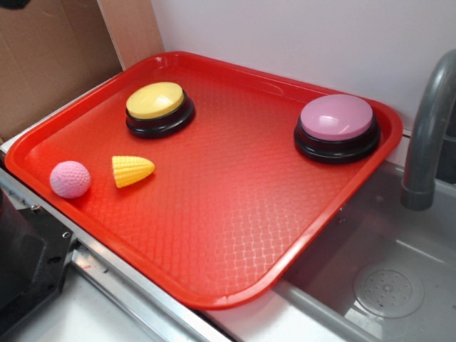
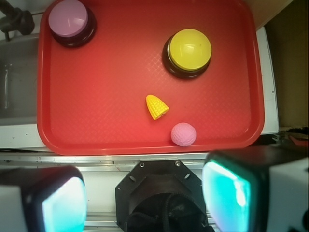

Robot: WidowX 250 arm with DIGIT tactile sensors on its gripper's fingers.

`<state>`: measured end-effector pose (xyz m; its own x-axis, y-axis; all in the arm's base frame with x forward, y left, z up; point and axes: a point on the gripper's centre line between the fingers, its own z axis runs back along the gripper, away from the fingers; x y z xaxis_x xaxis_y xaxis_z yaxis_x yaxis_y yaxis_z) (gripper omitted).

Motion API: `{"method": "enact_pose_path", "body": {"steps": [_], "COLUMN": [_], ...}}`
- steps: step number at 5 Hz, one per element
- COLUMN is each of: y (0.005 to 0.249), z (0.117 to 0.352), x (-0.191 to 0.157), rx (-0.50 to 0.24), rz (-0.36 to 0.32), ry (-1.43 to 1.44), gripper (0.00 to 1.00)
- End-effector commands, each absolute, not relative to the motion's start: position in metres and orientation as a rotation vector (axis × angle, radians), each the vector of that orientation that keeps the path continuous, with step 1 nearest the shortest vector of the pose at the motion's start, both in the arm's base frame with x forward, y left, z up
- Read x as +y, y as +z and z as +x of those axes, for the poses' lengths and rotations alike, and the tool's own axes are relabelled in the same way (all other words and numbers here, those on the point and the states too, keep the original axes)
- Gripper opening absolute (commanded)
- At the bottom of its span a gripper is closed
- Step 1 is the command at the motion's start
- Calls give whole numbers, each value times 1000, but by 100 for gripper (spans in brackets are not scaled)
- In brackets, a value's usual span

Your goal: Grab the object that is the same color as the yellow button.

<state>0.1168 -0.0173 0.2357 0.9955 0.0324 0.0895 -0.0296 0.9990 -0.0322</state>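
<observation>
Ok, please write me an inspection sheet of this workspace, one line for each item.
Surface: red tray, on a counter beside a grey sink.
Job's things: yellow corn cob lying on its side; yellow button behind it, apart.
Clutter: pink ball beside the cob, not touching; pink button.
Gripper: above the tray's near edge, jaws apart, holding nothing.
Cables: nothing seen.
Surroundings: grey faucet, cardboard, white wall.

Exterior view angled down from beside, wrist view high overhead, both sharing the red tray [image 1: 214, 235]
</observation>
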Motion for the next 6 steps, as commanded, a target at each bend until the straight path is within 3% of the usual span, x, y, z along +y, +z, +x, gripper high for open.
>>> {"method": "enact_pose_path", "body": {"steps": [1, 2, 3, 4, 5, 6], "y": [236, 211, 171, 140, 102, 78], "z": [117, 125, 138, 145, 157, 164], "x": [-17, -4, 7, 14, 16, 18], "rx": [-90, -49, -19, -24, -37, -42], "rz": [-31, -11, 79, 118, 111, 116], "ry": [31, -19, -44, -48, -70, -82], "gripper": [100, 100, 100, 100, 100, 100]}}
